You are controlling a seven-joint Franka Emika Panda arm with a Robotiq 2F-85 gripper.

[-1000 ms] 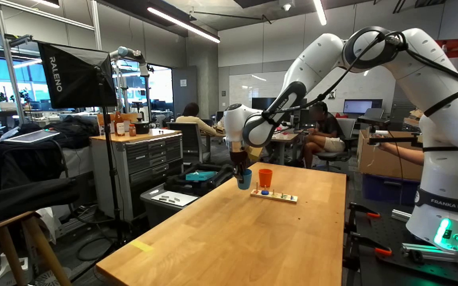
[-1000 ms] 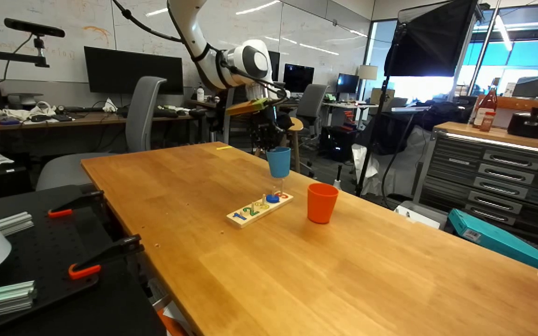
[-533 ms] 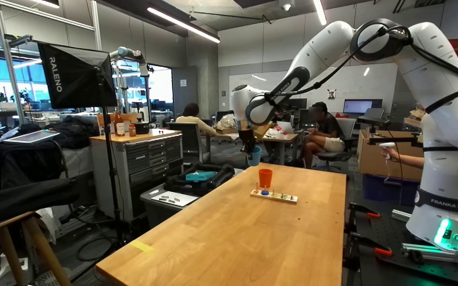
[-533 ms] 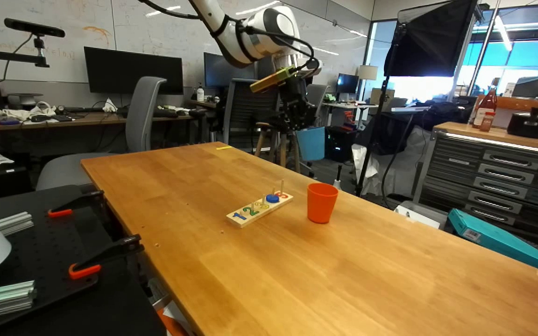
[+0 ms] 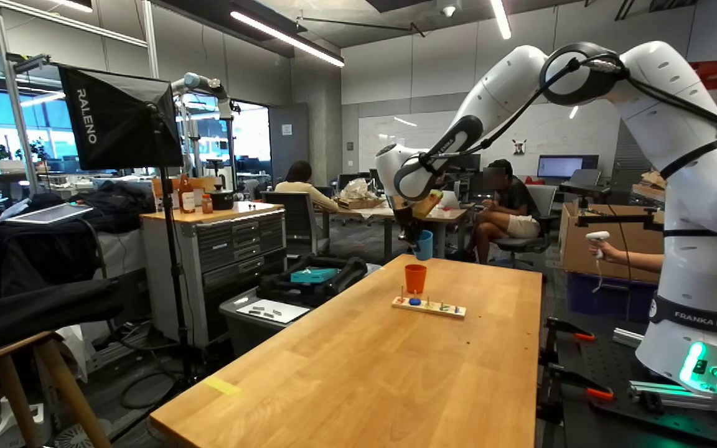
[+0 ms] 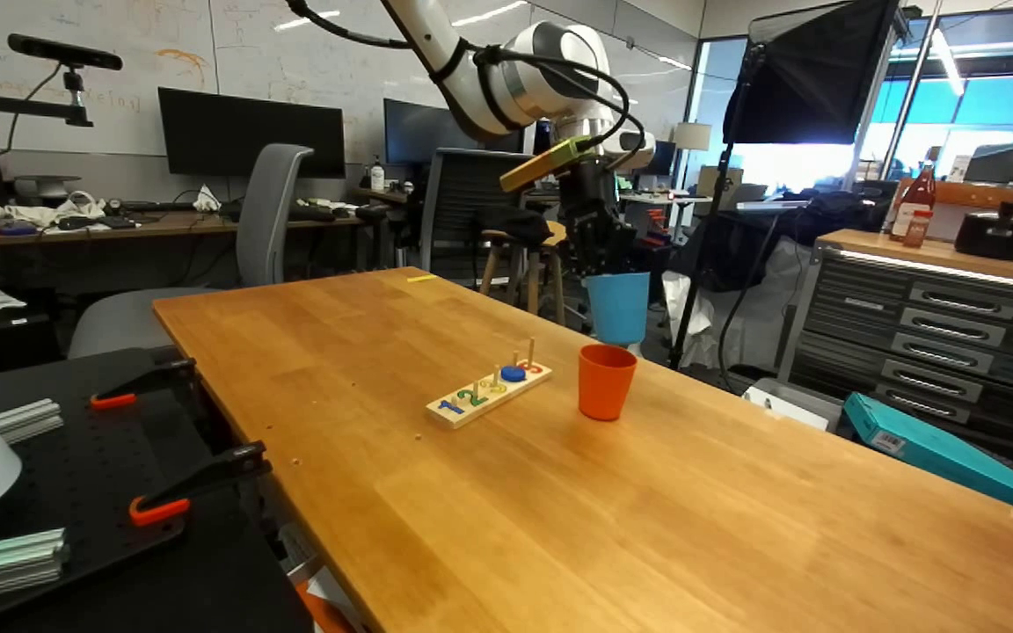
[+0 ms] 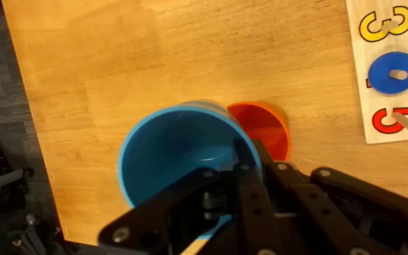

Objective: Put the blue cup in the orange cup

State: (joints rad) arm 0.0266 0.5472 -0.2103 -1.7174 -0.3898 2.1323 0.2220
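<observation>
The blue cup (image 5: 424, 245) hangs from my gripper (image 5: 413, 241) above the table, nearly upright with a slight tilt. It also shows in an exterior view (image 6: 619, 309) and in the wrist view (image 7: 165, 148). My gripper (image 7: 251, 147) is shut on the cup's rim, one finger inside and one outside the wall. The orange cup (image 6: 607, 383) stands upright on the table, apart from and lower than the blue cup. In the wrist view the orange cup (image 7: 260, 124) is open and looks empty, partly hidden behind the blue cup and fingers. It also shows in an exterior view (image 5: 416, 279).
A wooden number peg board (image 6: 489, 394) with a blue disc (image 6: 513, 374) and thin upright pegs lies near the orange cup. The table's edge (image 7: 30, 106) shows in the wrist view. Grey bins and a teal box (image 6: 955, 457) stand beyond the table.
My gripper has lifted the blue cup and carried it to the right in both exterior views, then lower over the last half second. The orange cup has not moved.
</observation>
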